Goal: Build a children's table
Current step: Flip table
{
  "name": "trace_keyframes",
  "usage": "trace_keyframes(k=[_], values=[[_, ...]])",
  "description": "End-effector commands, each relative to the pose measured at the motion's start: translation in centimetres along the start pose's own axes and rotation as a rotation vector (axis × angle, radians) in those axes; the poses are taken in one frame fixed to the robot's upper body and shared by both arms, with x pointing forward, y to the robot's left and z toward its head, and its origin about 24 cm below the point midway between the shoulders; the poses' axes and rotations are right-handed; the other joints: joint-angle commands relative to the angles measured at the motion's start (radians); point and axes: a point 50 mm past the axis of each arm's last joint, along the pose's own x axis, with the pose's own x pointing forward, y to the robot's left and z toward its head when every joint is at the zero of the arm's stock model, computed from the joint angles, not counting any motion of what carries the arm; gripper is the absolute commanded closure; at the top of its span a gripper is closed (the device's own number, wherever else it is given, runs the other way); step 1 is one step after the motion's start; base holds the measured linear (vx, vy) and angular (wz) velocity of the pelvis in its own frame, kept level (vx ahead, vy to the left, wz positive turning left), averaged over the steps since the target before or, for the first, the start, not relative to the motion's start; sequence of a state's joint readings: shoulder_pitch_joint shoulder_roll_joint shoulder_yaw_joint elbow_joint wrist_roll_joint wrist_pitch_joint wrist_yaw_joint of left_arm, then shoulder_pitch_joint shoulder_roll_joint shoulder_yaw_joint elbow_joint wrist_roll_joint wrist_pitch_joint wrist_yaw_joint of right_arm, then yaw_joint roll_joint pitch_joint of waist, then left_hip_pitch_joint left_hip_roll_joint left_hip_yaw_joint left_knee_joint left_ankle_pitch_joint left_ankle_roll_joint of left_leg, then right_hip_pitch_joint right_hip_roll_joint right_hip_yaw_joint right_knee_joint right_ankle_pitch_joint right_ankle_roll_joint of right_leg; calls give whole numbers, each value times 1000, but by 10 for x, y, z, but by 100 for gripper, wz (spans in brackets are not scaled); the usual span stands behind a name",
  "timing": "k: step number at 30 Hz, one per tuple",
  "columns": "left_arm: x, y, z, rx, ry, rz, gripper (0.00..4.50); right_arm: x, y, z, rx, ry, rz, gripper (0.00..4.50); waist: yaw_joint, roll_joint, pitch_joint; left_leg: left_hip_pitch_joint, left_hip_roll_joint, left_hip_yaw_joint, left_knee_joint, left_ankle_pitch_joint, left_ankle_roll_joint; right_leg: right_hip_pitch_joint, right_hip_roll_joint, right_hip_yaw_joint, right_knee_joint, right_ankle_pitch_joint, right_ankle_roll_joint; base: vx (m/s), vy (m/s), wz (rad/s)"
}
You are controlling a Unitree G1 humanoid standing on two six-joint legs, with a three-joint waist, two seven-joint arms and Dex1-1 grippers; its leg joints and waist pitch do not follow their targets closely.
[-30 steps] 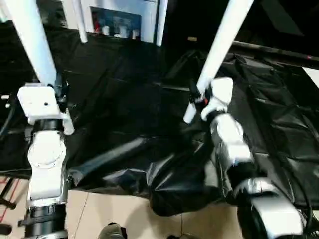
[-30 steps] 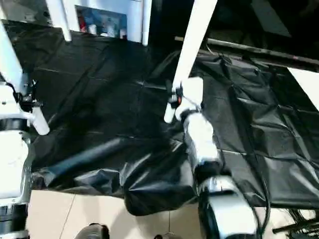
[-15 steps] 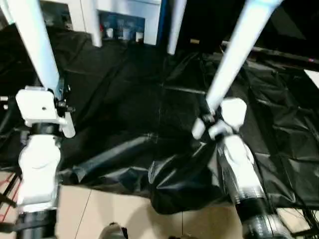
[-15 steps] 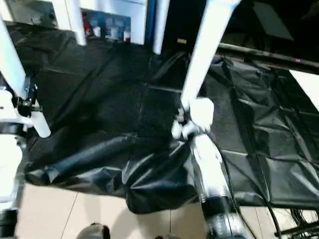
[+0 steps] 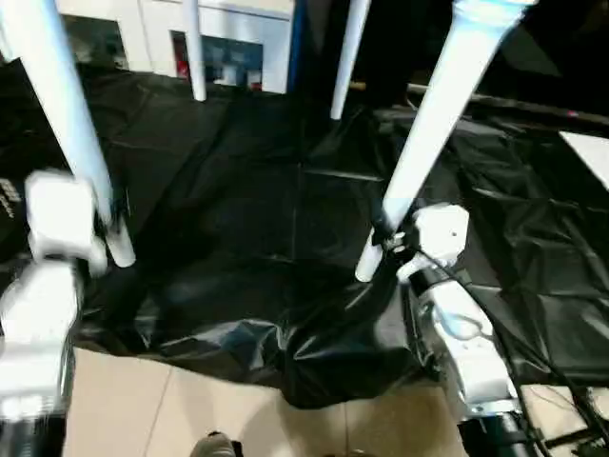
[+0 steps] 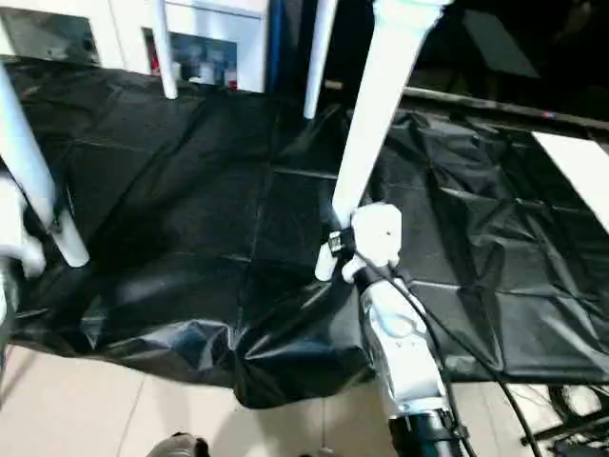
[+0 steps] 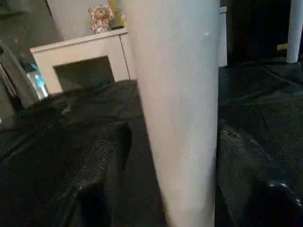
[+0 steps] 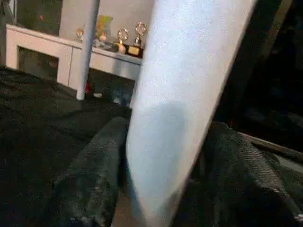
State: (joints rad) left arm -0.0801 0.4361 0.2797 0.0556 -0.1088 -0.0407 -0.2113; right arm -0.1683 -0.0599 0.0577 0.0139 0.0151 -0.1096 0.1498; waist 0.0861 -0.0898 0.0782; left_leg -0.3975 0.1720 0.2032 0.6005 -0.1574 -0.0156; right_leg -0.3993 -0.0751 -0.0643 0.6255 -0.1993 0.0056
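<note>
I see my right gripper (image 5: 388, 238) reaching forward over the black sheet (image 5: 247, 209), fingers either side of a table leg (image 5: 428, 133); left gripper (image 5: 112, 214) likewise at another leg (image 5: 67, 124), apparently gripping; far legs (image 5: 193, 52) beyond

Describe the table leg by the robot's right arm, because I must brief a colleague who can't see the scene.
Start from the black plastic sheet spread over the work table. Four long white tapered tube legs stand on it; two thin-looking ones are far back near the white cabinet. The wanted leg is the near one leaning beside the right end effector, its foot on the sheet's crumpled front part.
</note>
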Motion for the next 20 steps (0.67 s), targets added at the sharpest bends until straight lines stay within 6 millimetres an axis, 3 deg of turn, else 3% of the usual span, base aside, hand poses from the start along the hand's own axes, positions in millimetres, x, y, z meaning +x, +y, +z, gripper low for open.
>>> trace_keyframes(k=[1,2,3,5,7,9,10,11,12,13,16,17,18,20], values=[[-10,8,9,-46,-43,36,129,-9,-12,1,26,35,-70,148,-1,43,-64,53,68,-55,-100,-569,-132,-1,-74,58,-93,-349,-106,0,0,0],[-10,8,9,-46,-43,36,129,-9,-12,1,26,35,-70,148,-2,41,-63,50,70,-55,-102,-567,-130,2,-75,59,-93,-336,-110,0,0,0],[-23,9,11,-80,-57,54,119,-17,-14,1,74,55,-95,135,-1,35,-64,45,71,-55,-103,-549,-123,9,-75,58,-89,-312,-114,0,0,0],[-30,8,12,-97,-62,55,119,-22,-14,3,71,61,-92,128,1,35,-63,42,73,-52,-104,-533,-118,10,-74,59,-89,-290,-113,0,0,0],[-48,1,16,-159,-49,53,80,-34,-15,4,36,106,-77,98,6,32,-61,47,72,-48,-101,-532,-116,6,-69,60,-90,-295,-107,0,0,0],[-59,-18,11,-249,41,-8,78,-44,-12,1,17,163,-4,96,11,27,-59,49,70,-46,-97,-539,-111,7,-70,62,-93,-326,-94,0,0,0],[-63,-29,10,-272,72,-40,78,-48,-11,-3,8,203,32,96,12,26,-46,48,67,-47,-98,-578,-111,1,-72,61,-109,-422,-73,0,0,0],[-64,-34,11,-268,78,-51,78,-50,-11,-5,7,225,44,96,13,30,-45,54,66,-49,-97,-602,-116,-2,-73,60,-115,-475,-60,0,0,0],[-64,-37,11,-226,80,-37,78,-50,-12,-8,23,256,41,96,11,27,-44,62,65,-59,-94,-637,-124,-5,-75,57,-129,-580,-29,0,0,0],[-65,-40,12,-197,87,-34,78,-50,-12,-9,46,277,43,96,10,27,-44,63,64,-61,-93,-641,-124,-5,-76,57,-133,-597,-26,0,0,0],[-66,-47,12,-184,94,-50,78,-50,-13,-9,79,294,56,96,2,31,-41,59,66,-74,-99,-661,-134,6,-76,44,-139,-622,-19,0,0,0],[-66,-47,13,-179,82,-48,78,-50,-14,-8,84,302,44,96,-8,35,-36,61,64,-81,-102,-700,-144,10,-74,32,-146,-649,-16,0,0,0],[-67,-47,14,-173,78,-48,78,-51,-15,-8,83,301,41,96,-15,33,-34,56,65,-87,-107,-724,-150,20,-75,23,-147,-663,-13,0,0,0],[-68,-48,13,-151,102,-57,78,-53,-15,-8,97,316,43,96,-16,48,-32,57,69,-93,-117,-775,-162,28,-69,11,-145,-651,-18,-23,18,-9]])
